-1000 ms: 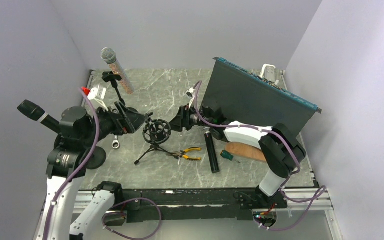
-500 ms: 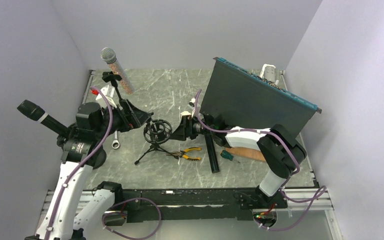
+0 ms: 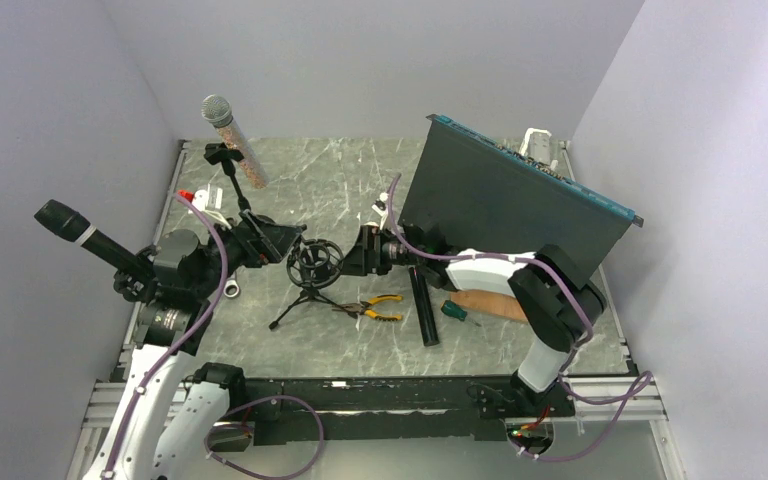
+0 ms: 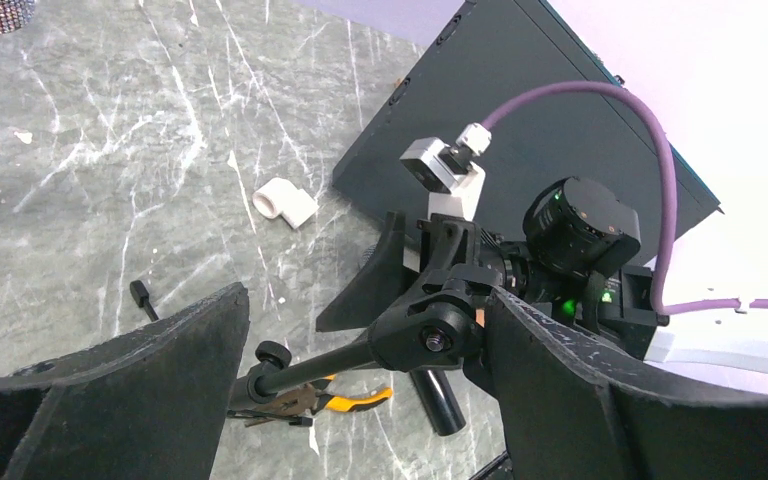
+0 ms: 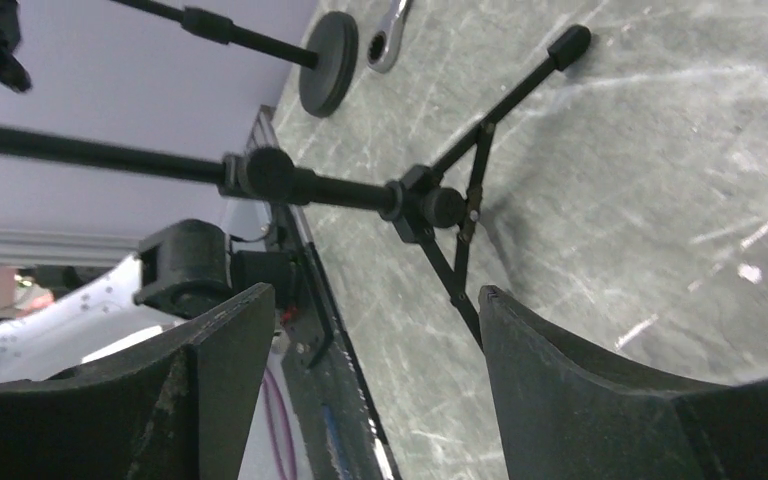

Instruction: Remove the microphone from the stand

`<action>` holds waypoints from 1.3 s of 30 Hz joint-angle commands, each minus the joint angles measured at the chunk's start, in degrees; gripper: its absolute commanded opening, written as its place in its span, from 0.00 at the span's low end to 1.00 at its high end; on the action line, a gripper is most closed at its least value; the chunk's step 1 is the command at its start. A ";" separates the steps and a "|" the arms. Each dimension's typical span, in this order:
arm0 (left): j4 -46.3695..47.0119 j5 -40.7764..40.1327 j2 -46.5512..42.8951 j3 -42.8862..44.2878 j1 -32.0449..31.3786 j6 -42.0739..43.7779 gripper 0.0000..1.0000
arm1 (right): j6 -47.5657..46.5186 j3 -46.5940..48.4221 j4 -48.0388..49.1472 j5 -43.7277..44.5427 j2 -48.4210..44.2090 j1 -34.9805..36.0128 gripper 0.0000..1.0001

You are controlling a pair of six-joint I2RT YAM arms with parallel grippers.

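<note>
A small black tripod stand (image 3: 305, 290) with a ring-shaped shock mount (image 3: 315, 260) stands mid-table; the ring looks empty. My left gripper (image 3: 282, 243) is open just left of the ring. In the left wrist view (image 4: 368, 300) its jaws straddle the stand's pivot hub (image 4: 430, 335) without closing on it. My right gripper (image 3: 353, 252) is open just right of the ring; its wrist view (image 5: 375, 292) shows the stand's stem and legs (image 5: 430, 205) beyond the fingers. A black cylinder (image 3: 422, 305) lies on the table. A glittery microphone (image 3: 230, 135) stands on the table behind a back-left stand. A black microphone (image 3: 72, 226) sits at far left.
Orange-handled pliers (image 3: 380, 308), a green screwdriver (image 3: 455, 311) and a brown pad (image 3: 495, 305) lie front right. A large dark panel (image 3: 510, 200) leans at back right. A wrench (image 3: 232, 288) and a round stand base (image 5: 325, 65) are on the left. A white fitting (image 4: 285, 203) lies behind.
My left arm has swung and lowered, its gripper staying open beside the shock mount. My right gripper shifted slightly near the ring's right side. Nothing was taken hold of.
</note>
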 commanded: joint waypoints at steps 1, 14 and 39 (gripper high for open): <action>-14.63 -4.09 0.52 -4.47 0.07 5.76 0.89 | 8.20 6.28 4.44 -3.37 3.52 -0.16 0.78; -15.21 -2.89 0.30 -2.99 0.09 6.35 0.91 | 32.54 17.38 11.58 -14.36 15.54 0.91 0.61; -15.48 -2.19 -0.29 -2.99 0.11 6.30 0.91 | 26.89 18.59 20.70 -17.64 19.77 2.50 0.00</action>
